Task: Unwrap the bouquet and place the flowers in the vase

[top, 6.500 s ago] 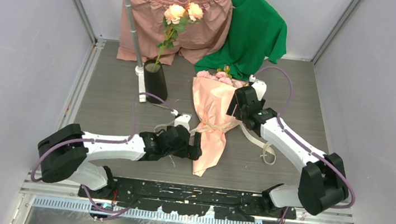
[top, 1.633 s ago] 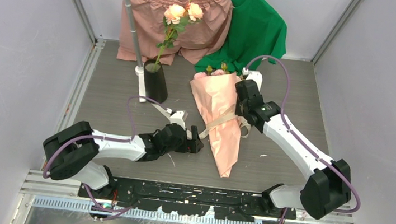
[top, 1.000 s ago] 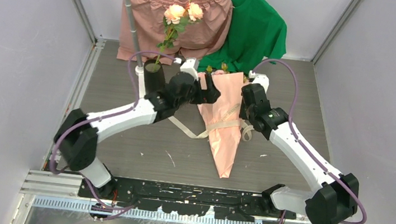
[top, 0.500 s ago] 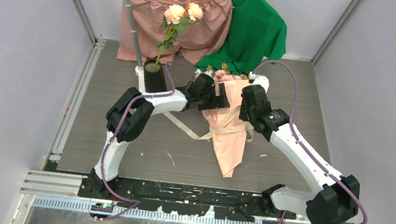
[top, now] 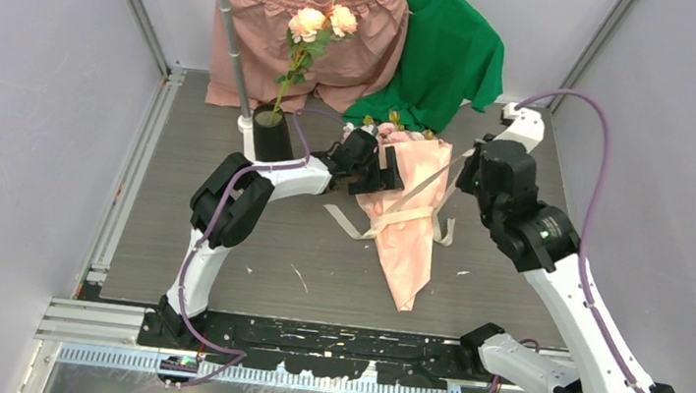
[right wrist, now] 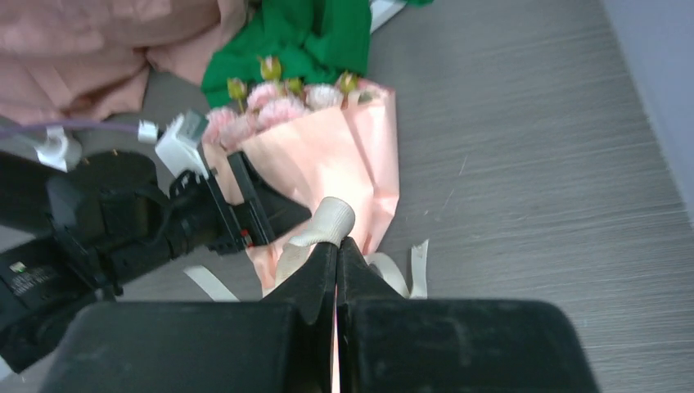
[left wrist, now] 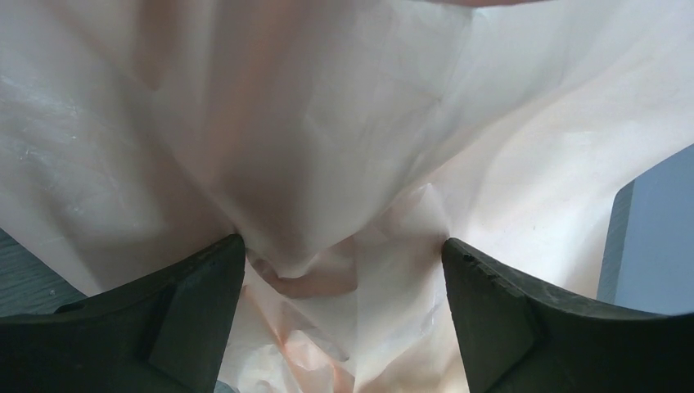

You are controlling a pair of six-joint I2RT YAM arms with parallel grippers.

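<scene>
The bouquet [top: 412, 209] lies on the table, a salmon-pink paper cone with its tip toward the arms [right wrist: 335, 160]. The flowers [top: 393, 134], pink carnations, show at its wide far end [right wrist: 282, 106]. My left gripper [top: 388, 171] is open at the cone's upper left, with pink paper [left wrist: 344, 164] bulging between its fingers [left wrist: 188, 311]. My right gripper [right wrist: 336, 243], raised to the right of the cone, is shut on the cream ribbon [right wrist: 331, 219]. That ribbon [top: 430, 178] runs taut up from the wrap. The black vase [top: 271, 138] stands left of the left gripper.
Peach-cream roses [top: 322, 22] stand in the vase. Behind hang pink shorts [top: 341, 47] and a green T-shirt [top: 449, 55]. A grey pole [top: 229, 35] on a white base stands beside the vase. Loose ribbon ends [top: 346, 221] lie on the table. Walls close in left and right.
My right arm has risen and swung right, drawing the ribbon taut away from the bouquet. The left gripper came across to the cone's upper left and has stayed there, open.
</scene>
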